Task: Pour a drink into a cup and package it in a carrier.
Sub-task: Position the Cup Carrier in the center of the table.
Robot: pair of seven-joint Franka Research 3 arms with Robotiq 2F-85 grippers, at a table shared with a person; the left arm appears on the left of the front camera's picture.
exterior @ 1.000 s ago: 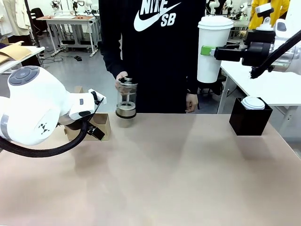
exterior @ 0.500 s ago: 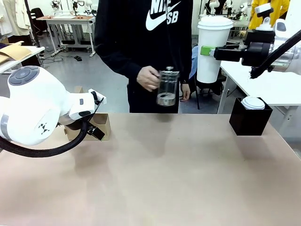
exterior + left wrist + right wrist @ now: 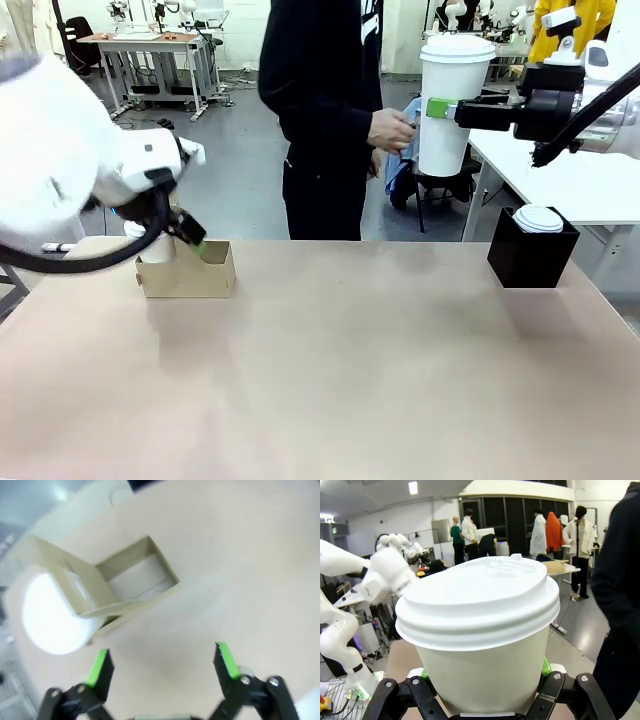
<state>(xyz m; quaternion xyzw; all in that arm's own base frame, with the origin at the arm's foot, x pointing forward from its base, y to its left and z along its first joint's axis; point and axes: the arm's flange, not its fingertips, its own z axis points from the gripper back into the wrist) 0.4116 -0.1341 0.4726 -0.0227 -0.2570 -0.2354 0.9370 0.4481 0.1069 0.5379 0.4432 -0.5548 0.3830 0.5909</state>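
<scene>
The right jaws pinch a lidded white cup [image 3: 457,105] by its wall, one green pad [image 3: 437,107] showing on the side toward the person. The cup stands upright, its long axis straight up between the jaws, high above the counter [image 3: 350,380]. A person's hand [image 3: 390,128] hangs just beside it, on the side away from the right arm.

The carrier [image 3: 190,282] sits on the counter well apart from those jaws, far below them and across toward the other arm. The left jaws are spread wide and empty, hovering above it. Seen from the left wrist, the carrier lies just beyond the green pads [image 3: 100,667] and off toward one of them. One pocket already holds a white cup [image 3: 50,612]. The other pocket [image 3: 137,582] is open and bare, on the far side of the handle tab from that cup.

The bare pocket looks to be the one nearer the right arm, so the cup should travel down and across, kept upright. A black box [image 3: 530,262] stands below the right jaws.
</scene>
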